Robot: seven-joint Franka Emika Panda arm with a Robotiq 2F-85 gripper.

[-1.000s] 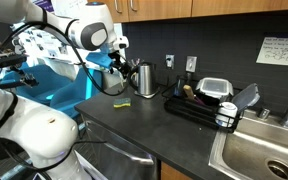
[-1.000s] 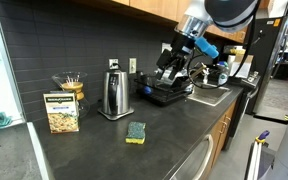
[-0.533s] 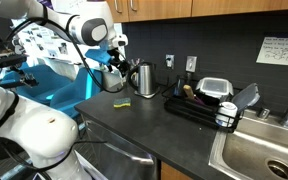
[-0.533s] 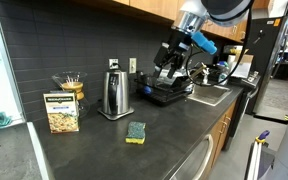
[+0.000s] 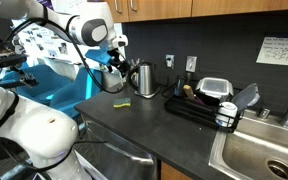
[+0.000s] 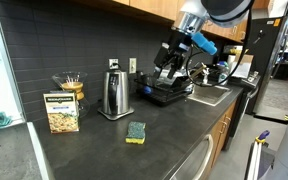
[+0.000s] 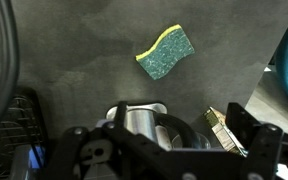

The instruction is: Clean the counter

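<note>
The counter is a wide dark matte top; it also shows in an exterior view and fills the wrist view. A green and yellow sponge lies flat on it near the middle, seen too in an exterior view and in the wrist view. My gripper hangs high above the counter near the kettle, open and empty, well away from the sponge. It also shows in an exterior view and in the wrist view.
A steel kettle stands at the back wall, a printed box beside it. A black dish rack with dishes sits next to the steel sink. A jar of sticks stands behind the box.
The gripper has barely moved since a second ago. It has held still over the last half second. The sponge has not moved.
</note>
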